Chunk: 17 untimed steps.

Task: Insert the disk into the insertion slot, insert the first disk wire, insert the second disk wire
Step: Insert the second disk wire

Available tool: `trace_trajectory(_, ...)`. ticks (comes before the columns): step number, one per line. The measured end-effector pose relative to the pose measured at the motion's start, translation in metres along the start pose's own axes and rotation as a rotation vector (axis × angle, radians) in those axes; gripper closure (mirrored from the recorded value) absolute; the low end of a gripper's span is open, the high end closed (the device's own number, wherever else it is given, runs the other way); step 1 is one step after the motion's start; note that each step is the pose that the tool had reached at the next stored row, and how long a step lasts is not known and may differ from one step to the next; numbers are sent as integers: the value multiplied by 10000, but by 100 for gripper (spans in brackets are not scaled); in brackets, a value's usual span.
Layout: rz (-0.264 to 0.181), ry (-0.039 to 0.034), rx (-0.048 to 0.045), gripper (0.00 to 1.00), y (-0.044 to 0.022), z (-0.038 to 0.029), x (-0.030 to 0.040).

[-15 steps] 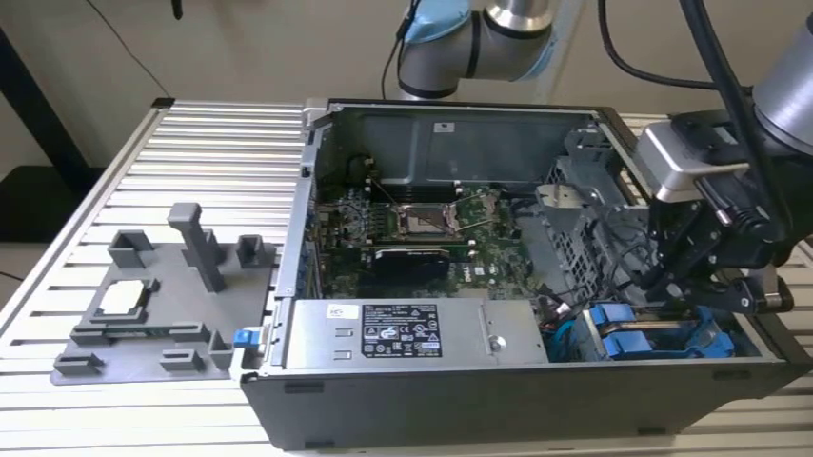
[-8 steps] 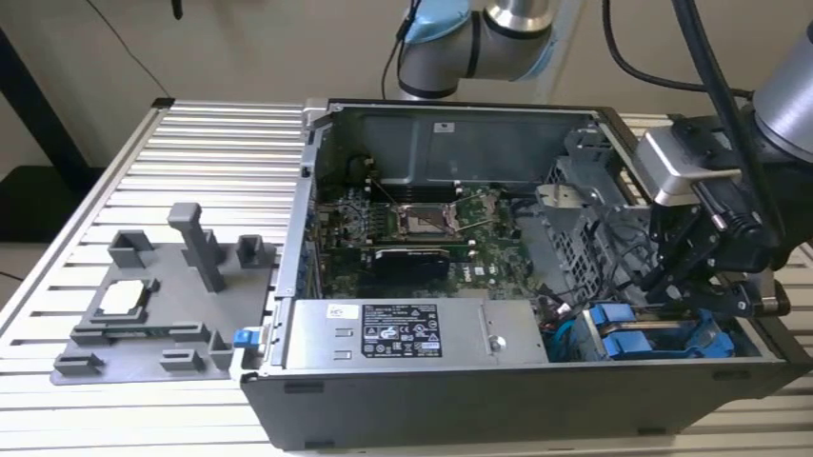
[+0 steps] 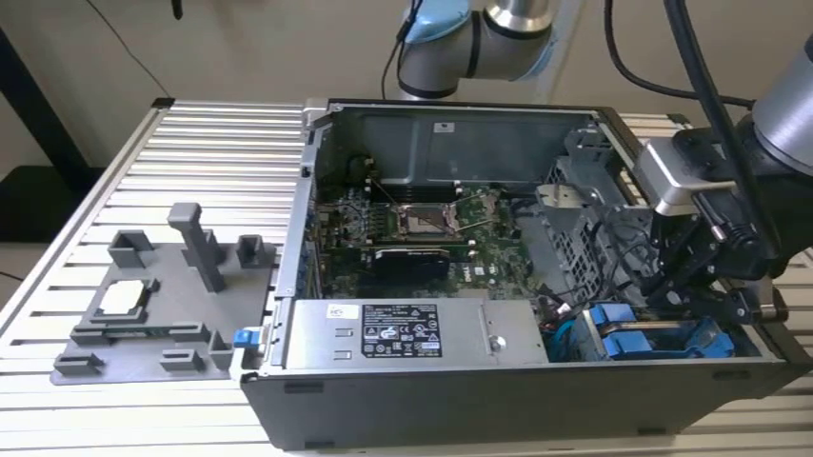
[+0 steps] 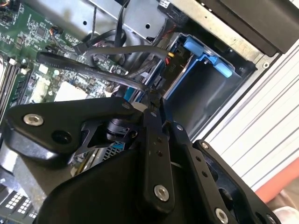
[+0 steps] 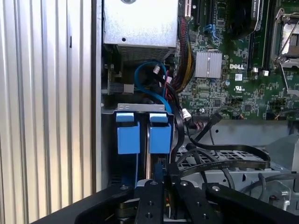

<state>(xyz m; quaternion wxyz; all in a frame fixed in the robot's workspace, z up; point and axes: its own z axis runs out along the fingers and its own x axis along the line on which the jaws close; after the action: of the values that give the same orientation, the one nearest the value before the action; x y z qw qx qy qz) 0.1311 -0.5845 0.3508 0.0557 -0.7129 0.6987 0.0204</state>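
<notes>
Two blue carrier fronts (image 5: 127, 133) (image 5: 160, 133) sit side by side in the grey drive cage (image 5: 140, 107), at the near corner of the open computer case on the exterior view's right (image 3: 623, 333). I cannot tell which one holds the disk. My gripper (image 3: 673, 295) hangs low over that cage, and in the first wrist view its tip (image 5: 161, 173) lines up with one blue front. Its fingers (image 4: 152, 121) stand close together, seemingly pinching the black connector of a disk wire (image 4: 117, 74). The second wrist view shows a blue carrier (image 4: 205, 53) at the insertion slot (image 4: 205, 93).
Loose black cables (image 5: 224, 163) and a blue cable (image 5: 149, 79) loop beside the cage. The motherboard (image 3: 406, 224) and power supply (image 3: 394, 333) lie inside the case. A grey fixture plate (image 3: 152, 305) rests on the slatted table (image 3: 216, 152) on the exterior view's left.
</notes>
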Motion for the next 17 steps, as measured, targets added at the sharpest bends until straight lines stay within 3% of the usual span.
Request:
trace_trajectory(10,330,-4,25,84,-52,76,7)
trace_trajectory(17,512,4,5,84,-53,85,-14)
